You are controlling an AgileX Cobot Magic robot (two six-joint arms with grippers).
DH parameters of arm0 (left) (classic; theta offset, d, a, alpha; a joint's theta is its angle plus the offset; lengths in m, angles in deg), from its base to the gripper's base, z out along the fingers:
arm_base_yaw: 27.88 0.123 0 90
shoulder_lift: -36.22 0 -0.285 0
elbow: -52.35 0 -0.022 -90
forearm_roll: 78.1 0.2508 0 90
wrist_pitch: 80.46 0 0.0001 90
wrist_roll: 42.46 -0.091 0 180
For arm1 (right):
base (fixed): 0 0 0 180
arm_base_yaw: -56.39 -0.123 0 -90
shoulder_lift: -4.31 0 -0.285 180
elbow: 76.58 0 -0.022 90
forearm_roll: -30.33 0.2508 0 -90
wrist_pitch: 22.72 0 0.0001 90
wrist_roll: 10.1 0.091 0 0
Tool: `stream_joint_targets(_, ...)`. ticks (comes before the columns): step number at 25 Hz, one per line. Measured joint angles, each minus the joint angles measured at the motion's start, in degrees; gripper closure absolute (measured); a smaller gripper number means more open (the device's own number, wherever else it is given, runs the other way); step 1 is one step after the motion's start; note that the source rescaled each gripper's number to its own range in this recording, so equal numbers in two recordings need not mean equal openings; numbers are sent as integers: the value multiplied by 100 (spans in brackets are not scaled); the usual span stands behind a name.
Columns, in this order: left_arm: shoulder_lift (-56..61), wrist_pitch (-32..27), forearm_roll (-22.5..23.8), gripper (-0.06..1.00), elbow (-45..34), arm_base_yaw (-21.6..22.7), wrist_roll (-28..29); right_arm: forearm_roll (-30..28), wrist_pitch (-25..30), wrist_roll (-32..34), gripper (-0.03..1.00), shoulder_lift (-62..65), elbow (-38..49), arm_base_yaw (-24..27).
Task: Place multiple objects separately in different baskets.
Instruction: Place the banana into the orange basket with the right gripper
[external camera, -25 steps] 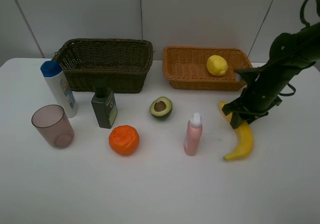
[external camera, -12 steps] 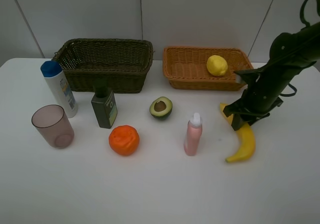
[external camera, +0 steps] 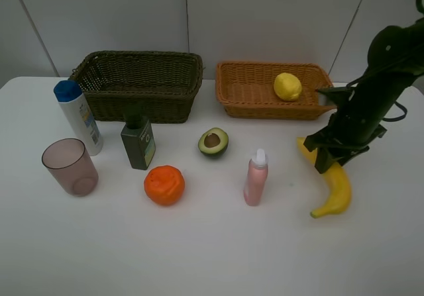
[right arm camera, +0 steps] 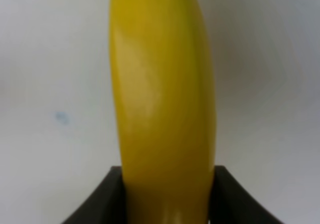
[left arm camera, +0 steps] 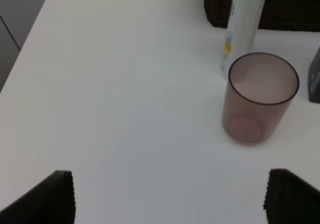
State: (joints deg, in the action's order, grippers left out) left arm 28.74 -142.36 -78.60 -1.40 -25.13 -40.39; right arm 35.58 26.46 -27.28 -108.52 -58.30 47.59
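My right gripper (external camera: 329, 159) is shut on the banana (external camera: 334, 189) and holds it at the table's right; the banana fills the right wrist view (right arm camera: 162, 98) between the fingers (right arm camera: 100, 199). A yellow lemon (external camera: 287, 86) lies in the orange-tan basket (external camera: 245, 91). The dark olive-brown basket (external camera: 140, 84) holds nothing visible. On the table stand the white blue-capped bottle (external camera: 77, 116), dark green bottle (external camera: 138, 143), mauve cup (external camera: 69, 167), orange (external camera: 164, 185), avocado half (external camera: 213, 142) and pink bottle (external camera: 256, 177). My left gripper (left arm camera: 170, 196) is open, near the cup (left arm camera: 260, 97).
The white table's left edge lies close to the cup. A grey panelled wall (external camera: 265, 18) stands behind the baskets.
My right gripper has moved right and slightly toward the front with the banana held in it; the banana has shifted about twenty pixels right. The other objects have not moved.
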Motion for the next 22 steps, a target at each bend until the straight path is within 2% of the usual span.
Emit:
stream_joint_targets(8, 0, 0, 0, -6, 0, 0, 0, -160, 360, 0, 94, 520, -37, 0)
stream_joint_targets(14, 0, 0, 0, -6, 0, 0, 0, -476, 706, -50, 94, 569, -744, 0)
stream_joint_targets(22, 0, 0, 0, -6, 0, 0, 0, -865, 784, -1025, 94, 532, -1846, 0)
